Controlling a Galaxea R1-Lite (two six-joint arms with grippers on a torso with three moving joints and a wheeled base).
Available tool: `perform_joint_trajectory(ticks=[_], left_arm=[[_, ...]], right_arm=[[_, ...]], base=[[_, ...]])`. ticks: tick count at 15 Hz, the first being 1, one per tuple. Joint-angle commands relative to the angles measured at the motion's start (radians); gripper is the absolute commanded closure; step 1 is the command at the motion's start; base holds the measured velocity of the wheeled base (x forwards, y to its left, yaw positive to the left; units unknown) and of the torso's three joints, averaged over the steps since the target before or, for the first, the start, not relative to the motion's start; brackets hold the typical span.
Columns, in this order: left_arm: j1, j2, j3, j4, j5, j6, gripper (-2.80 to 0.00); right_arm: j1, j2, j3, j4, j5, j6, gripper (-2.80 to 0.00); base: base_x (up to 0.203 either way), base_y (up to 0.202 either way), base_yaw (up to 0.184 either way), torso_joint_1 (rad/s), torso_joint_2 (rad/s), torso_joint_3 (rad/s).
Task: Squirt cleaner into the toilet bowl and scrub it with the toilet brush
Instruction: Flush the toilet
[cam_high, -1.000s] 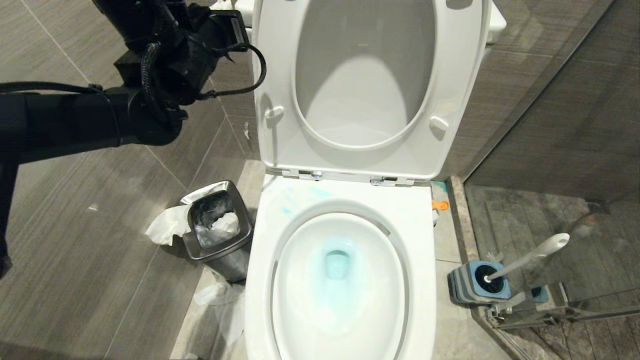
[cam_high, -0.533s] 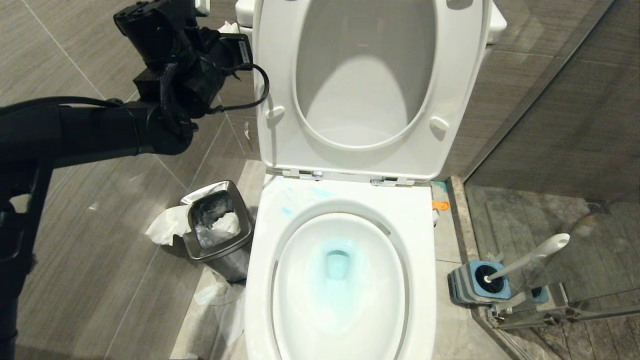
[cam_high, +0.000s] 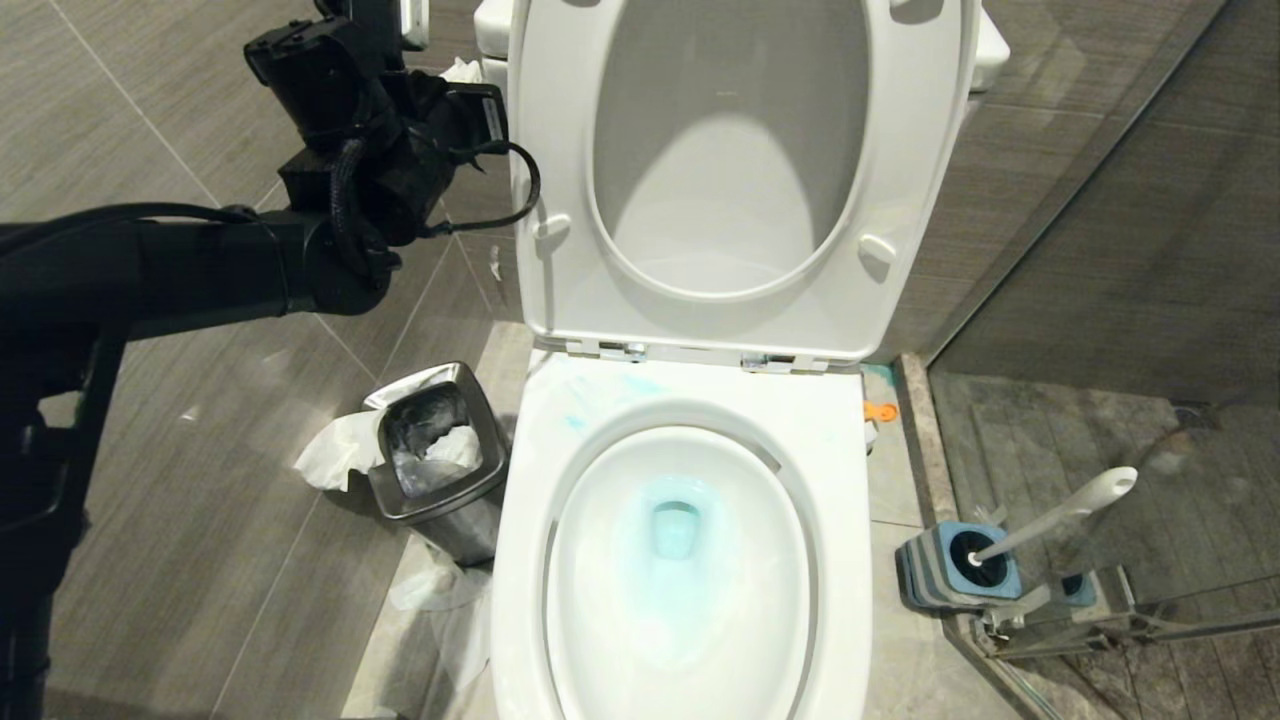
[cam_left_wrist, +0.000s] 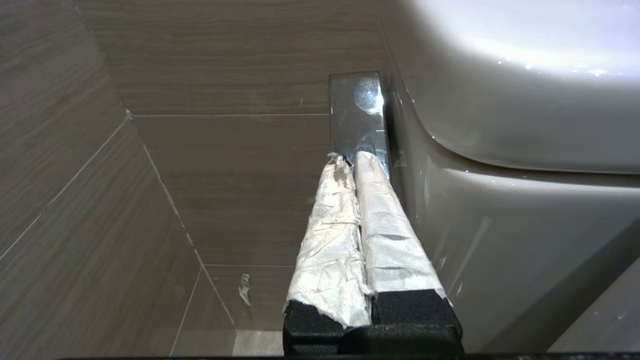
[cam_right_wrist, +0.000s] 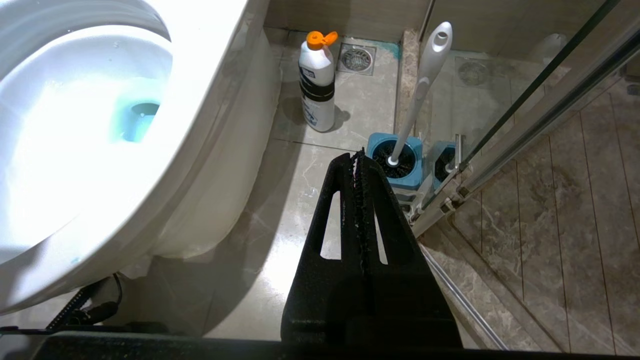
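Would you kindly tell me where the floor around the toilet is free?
Free: tile between cleaner and brush holder. Crowded: left of the toilet bowl, where the waste bin and strewn paper lie.

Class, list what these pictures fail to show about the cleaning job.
- Cleaner: head view, hidden behind the toilet bowl; only its orange cap shows.
- Toilet brush: bristles sunk in the holder.
- Left gripper: head view, fingers mostly hidden behind the arm.

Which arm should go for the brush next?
Right. Its shut gripper hangs just short of the brush in its holder; the left gripper is up at the tank's chrome lever.
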Motion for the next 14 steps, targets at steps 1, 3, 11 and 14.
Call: perform_joint_trajectory(ticks=[1,3,11,14], left_arm=[[-0.002,0.040,0.001,0.004,0.002,0.000,0.00],[-0.001,0.049,0.001,0.004,0.000,0.000,0.00],[0.011,0.084,0.001,0.001,-0.006,0.003,0.00],[0.026,0.074,0.001,-0.001,-0.029,0.005,0.00]], right_arm=[[0.000,0.001,0.001,0.000,0.000,0.000,0.00],[0.000,0.001,0.000,0.000,0.000,0.000,0.00],[0.000,0.001,0.000,0.000,0.000,0.000,0.00],[0.000,0.001,0.000,0.000,0.000,0.000,0.00]], base=[[0.000,0.000,0.000,0.000,0.00,0.000],[0.000,0.000,0.000,0.000,0.00,0.000],[0.000,0.000,0.000,0.000,0.00,0.000],[0.000,0.000,0.000,0.000,0.00,0.000]])
